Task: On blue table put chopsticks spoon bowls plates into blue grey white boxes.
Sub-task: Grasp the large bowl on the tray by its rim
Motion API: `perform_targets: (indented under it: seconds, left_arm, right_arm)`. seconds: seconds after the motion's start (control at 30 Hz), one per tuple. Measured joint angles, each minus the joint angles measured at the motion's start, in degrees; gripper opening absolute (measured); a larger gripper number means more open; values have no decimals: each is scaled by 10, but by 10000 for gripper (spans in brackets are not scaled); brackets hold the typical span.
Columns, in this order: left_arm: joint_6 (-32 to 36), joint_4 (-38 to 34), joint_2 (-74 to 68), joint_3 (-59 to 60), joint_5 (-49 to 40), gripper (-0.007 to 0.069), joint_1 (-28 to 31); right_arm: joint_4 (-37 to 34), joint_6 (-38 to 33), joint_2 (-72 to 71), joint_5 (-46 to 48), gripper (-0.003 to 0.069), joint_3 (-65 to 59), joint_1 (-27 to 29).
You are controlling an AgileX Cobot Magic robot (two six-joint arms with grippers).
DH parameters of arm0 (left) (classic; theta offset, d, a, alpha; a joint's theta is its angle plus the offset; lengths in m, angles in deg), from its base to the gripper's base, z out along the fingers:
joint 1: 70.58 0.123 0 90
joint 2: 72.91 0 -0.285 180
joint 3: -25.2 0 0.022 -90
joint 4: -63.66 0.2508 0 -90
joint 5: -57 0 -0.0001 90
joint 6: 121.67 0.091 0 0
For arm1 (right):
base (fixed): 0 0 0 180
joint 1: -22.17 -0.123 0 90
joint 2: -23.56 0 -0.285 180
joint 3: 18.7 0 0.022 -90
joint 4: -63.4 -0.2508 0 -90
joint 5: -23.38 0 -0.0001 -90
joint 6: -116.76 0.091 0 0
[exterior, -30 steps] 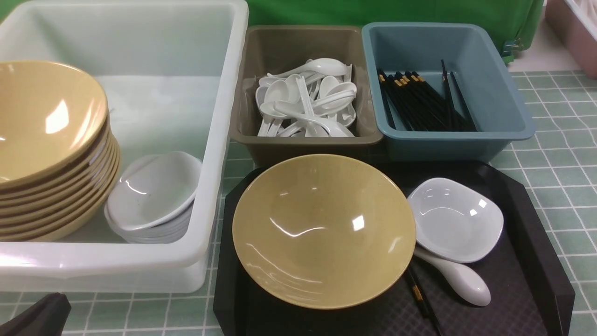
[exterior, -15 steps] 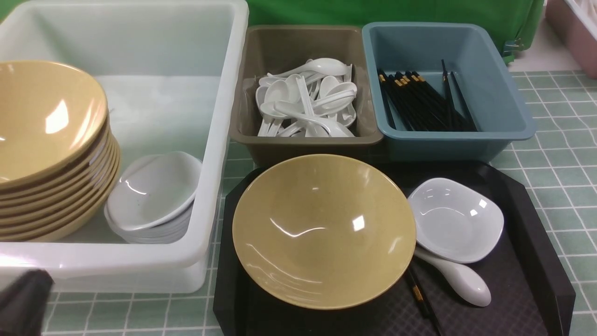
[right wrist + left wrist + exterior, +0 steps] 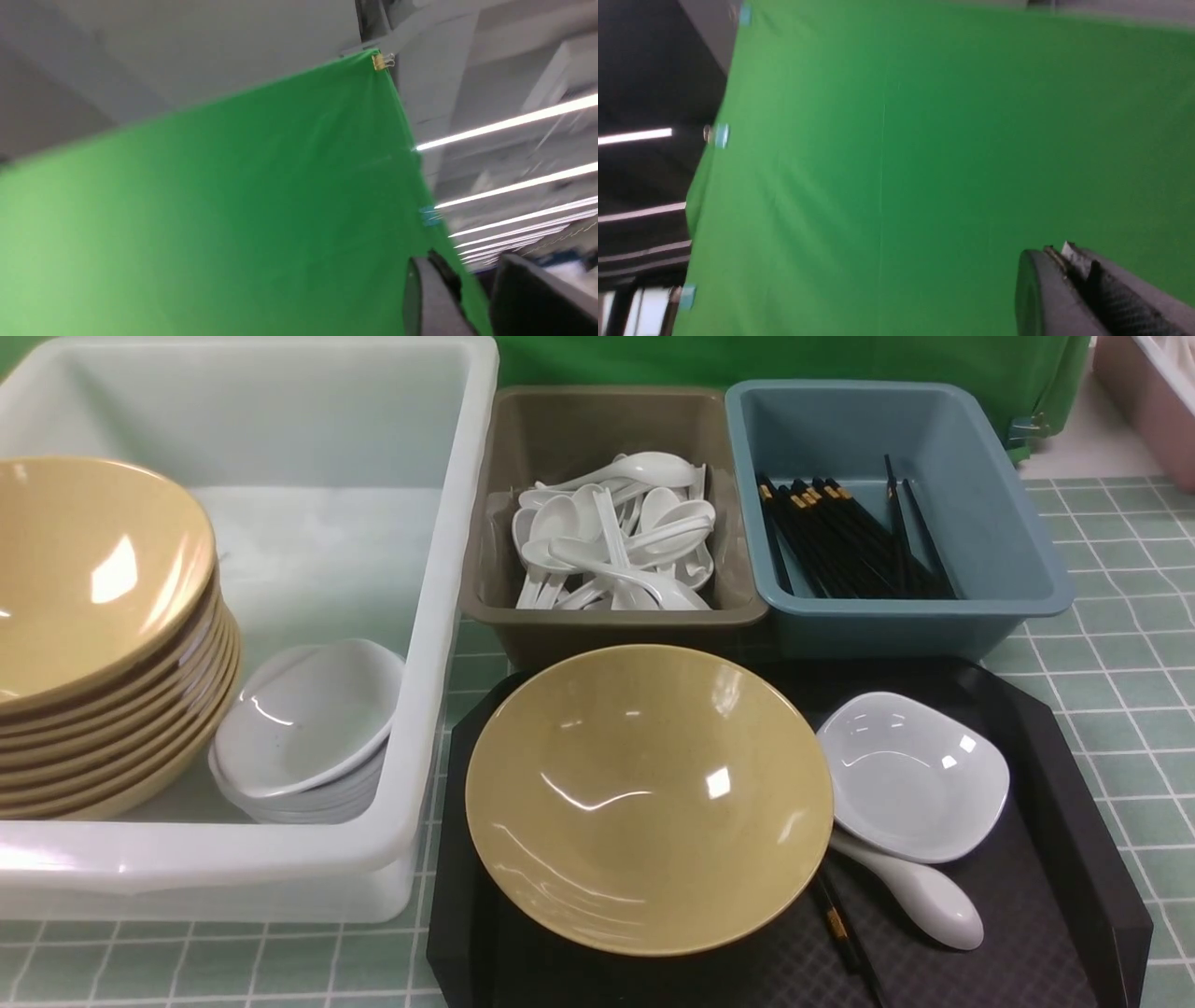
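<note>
On the black tray (image 3: pixel 1055 784) stand a yellow bowl (image 3: pixel 644 798) and a white plate (image 3: pixel 910 775). A white spoon (image 3: pixel 920 891) lies partly under the plate, and black chopsticks (image 3: pixel 840 933) stick out from under the bowl. The white tub (image 3: pixel 448 616) holds a stack of yellow bowls (image 3: pixel 93 616) and stacked white plates (image 3: pixel 303 728). The grey box (image 3: pixel 607 616) holds spoons; the blue box (image 3: pixel 1008 523) holds chopsticks. Neither gripper shows in the front view. My left gripper (image 3: pixel 1057 249) is shut and empty against green cloth. My right gripper (image 3: pixel 462 266) is open and empty.
The blue table (image 3: pixel 1120 691) shows to the right of the tray and in a strip along the front edge. A green backdrop (image 3: pixel 794 359) hangs behind the boxes. A pink bin (image 3: pixel 1148 401) stands at the far right corner.
The dark left arm that showed at the bottom left corner of the front view has moved out of that view. The dishes have not moved.
</note>
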Motion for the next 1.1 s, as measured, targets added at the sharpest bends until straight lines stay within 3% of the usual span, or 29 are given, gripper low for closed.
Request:
perform_targets:
  seconds: [0.13,0.27,0.4,0.43,0.53,0.63,0.77,0.9,1.0,1.1]
  left_arm:
    - [-47,-5,0,-1,37,3,0]
    - [-76,-5,0,-38,-12,3,0]
    - [-88,14,-32,-187,-210,3,0]
    - [-88,17,-35,-194,-219,3,0]
    - [-88,36,-108,-314,-373,3,0]
    - [-91,35,-166,-368,-430,3,0]
    - [-96,-19,-216,-378,-463,3,-4]
    - [-39,-130,-279,-379,-560,3,-47]
    - [58,-206,-352,-400,-669,3,-101]
    - [147,-267,-426,-430,-736,3,-145]
  right_arm:
    - [0,51,0,1,225,1,0]
    - [0,49,0,58,180,34,0]
    - [0,-3,20,226,97,164,0]
    - [0,-11,25,234,90,171,0]
    - [0,-116,82,383,52,267,0]
    - [0,-190,124,466,49,296,0]
    - [0,-205,162,567,49,300,0]
    - [-22,-259,208,730,49,300,-13]
    - [-79,-331,240,829,49,300,-46]
    - [-148,-393,277,858,49,300,-86]
